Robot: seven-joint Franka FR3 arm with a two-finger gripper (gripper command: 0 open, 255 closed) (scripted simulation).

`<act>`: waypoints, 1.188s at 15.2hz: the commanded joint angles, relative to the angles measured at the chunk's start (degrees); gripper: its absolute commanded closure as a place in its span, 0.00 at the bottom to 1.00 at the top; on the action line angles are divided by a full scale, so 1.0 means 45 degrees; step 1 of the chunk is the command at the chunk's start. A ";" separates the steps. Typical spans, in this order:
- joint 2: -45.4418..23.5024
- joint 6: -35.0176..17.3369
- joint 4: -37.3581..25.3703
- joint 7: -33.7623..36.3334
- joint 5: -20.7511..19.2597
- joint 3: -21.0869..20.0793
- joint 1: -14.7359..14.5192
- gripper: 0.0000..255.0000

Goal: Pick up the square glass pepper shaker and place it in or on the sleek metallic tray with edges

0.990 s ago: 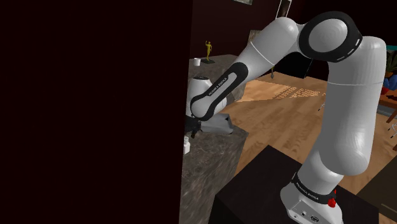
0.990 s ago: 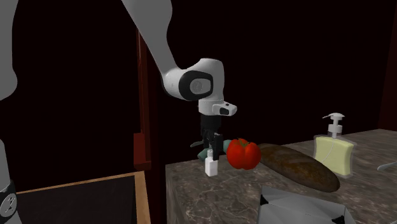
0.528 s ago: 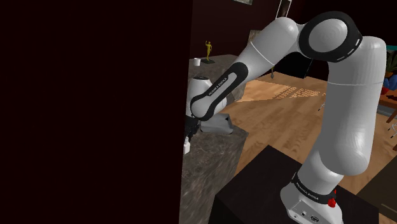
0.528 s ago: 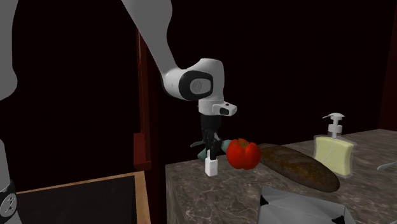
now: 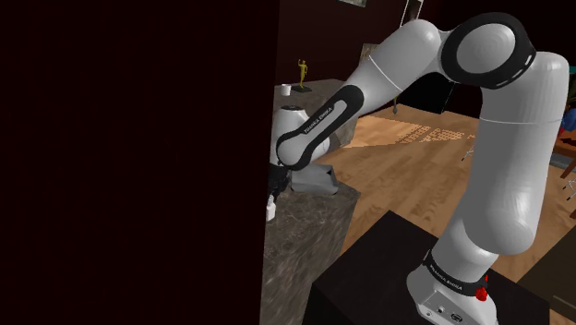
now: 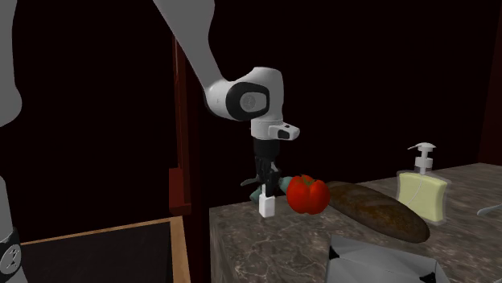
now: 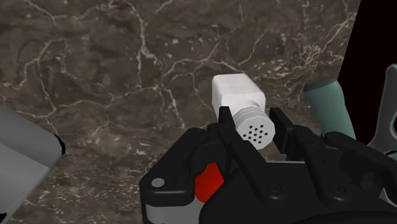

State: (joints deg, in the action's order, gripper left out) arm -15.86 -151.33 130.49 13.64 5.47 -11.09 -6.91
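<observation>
Small white square-bodied pepper shaker [image 7: 236, 95], grey round cap with a perforated face, centre-right of the wrist view, directly ahead of the black gripper [image 7: 253, 124]. Fingers [image 7: 225, 121] closed on the cap, one each side, touching it. Second exterior view: pepper shaker [image 6: 267, 207] hangs under the gripper [image 6: 265, 186], left of centre, at the counter's far corner; cannot tell whether its base is clear of the surface. Judgement: grasp made, carry and placement left. Grey flat-faceted tray with raised edges [image 6: 378, 261], matte rather than shiny, lower right of that view, well apart from the shaker. Counter [image 6: 257, 241]: dark brown stone, pale veins. Just beside the shaker a glossy red tomato-like fruit [image 6: 307, 194], then a long brown crusty loaf [image 6: 378, 211]
</observation>
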 commanded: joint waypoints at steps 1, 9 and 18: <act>0.0298 0.0306 -0.0006 -0.0028 0.0051 -0.0022 0.0040 1.00; 0.1398 0.1572 -0.0184 -0.0034 0.0204 -0.0085 0.0113 1.00; 0.2467 0.3044 -0.0598 -0.0013 0.0326 -0.0104 0.0169 1.00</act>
State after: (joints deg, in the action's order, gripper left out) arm -5.32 -138.38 127.95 13.54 6.88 -11.54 -6.15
